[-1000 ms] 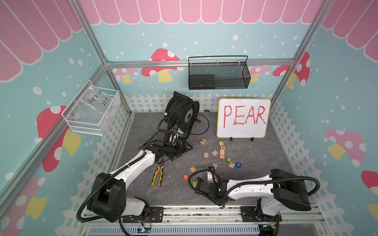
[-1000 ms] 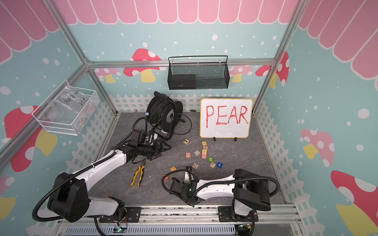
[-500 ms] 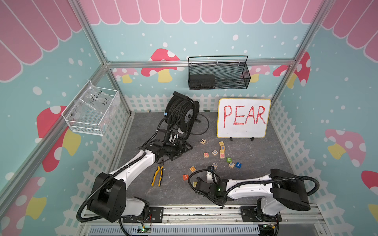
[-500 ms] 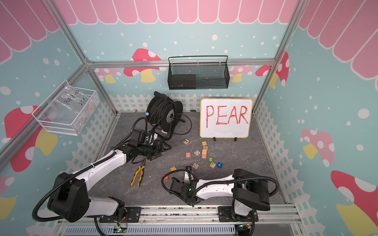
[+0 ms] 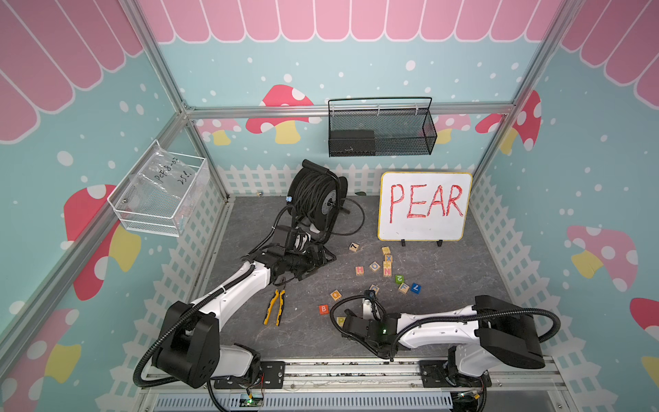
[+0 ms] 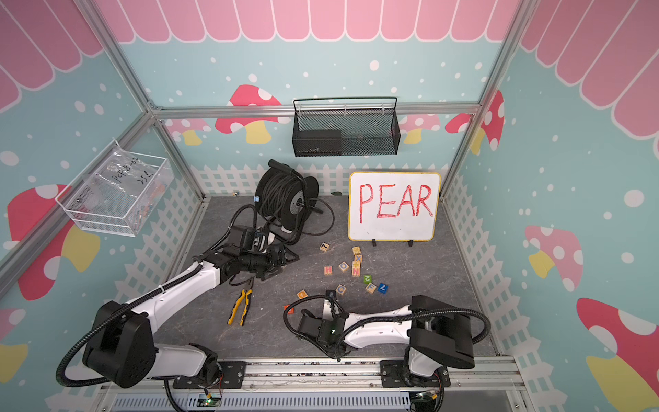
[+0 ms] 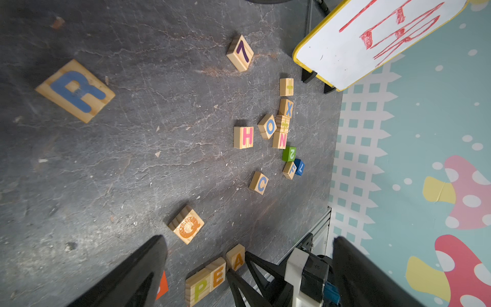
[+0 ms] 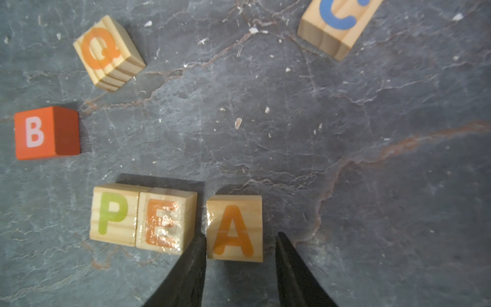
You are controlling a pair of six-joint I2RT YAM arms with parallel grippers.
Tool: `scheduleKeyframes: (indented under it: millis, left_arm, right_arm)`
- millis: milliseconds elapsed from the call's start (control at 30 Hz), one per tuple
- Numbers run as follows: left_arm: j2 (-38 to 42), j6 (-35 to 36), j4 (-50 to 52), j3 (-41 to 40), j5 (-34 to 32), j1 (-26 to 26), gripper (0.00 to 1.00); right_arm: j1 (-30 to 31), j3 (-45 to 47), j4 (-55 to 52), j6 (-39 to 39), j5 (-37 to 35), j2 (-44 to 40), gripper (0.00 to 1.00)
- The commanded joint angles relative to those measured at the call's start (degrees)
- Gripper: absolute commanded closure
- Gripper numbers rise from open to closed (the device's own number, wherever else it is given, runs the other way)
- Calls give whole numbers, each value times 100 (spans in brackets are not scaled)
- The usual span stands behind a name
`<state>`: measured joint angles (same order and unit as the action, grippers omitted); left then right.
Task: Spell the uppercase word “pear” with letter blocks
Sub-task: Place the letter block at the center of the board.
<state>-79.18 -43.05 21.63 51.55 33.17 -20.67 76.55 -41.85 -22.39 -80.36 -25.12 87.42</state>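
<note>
Wooden P [image 8: 113,214], E [image 8: 164,222], A [image 8: 235,228] sit in row; right gripper [image 8: 239,235] slightly parted around A; R [image 7: 75,90] unplaced near wide-open left gripper [image 7: 245,238].

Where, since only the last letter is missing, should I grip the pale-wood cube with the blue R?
Grip the pale-wood cube with the blue R by two opposite side faces, from straight above, lined up square to its edges: it lies flat, R up, alone on the grey floor, every side free.

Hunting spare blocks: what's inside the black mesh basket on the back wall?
A dark boxy object sits at one end of the mesh basket; whatever lies behind it is covered.
</note>
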Motion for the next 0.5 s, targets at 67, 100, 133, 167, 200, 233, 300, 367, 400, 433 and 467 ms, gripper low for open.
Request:
scheduleKeyframes:
  millis: [67,100,133,167,200,233,300,367,400,433,467]
  left_arm:
    - [95,62,68,110,-58,19,1]
    - [87,66,62,110,-66,18,1]
    - [87,64,63,109,-60,21,1]
    - [87,65,67,109,-72,25,1]
    - [78,67,65,110,-74,19,1]
    - [78,64,61,110,-74,23,1]
    - [63,62,69,104,-74,23,1]
    - [52,68,62,109,-72,19,1]
    - [51,60,57,109,-72,21,1]
    - [36,75,61,110,-54,19,1]
    - [23,76,65,107,-46,19,1]
  right_arm:
    - [-9,98,-56,-162,-185,-182,53]
    - [-8,113,-57,-150,-196,-211,51]
    - [-8,128,-56,-149,-215,-240,50]
    - [-9,153,-79,-165,-247,-277,49]
    - [-9,179,-143,-220,-303,-310,46]
    - [-6,202,-244,-306,-364,-334,44]
    - [-13,257,-560,-562,-515,-417,40]
    - [-33,346,-737,-705,-594,-523,38]
    - [-56,405,-781,-747,-606,-579,38]
    - [-89,482,-801,-783,-605,-653,36]
    - [-128,547,-797,-801,-584,-719,36]
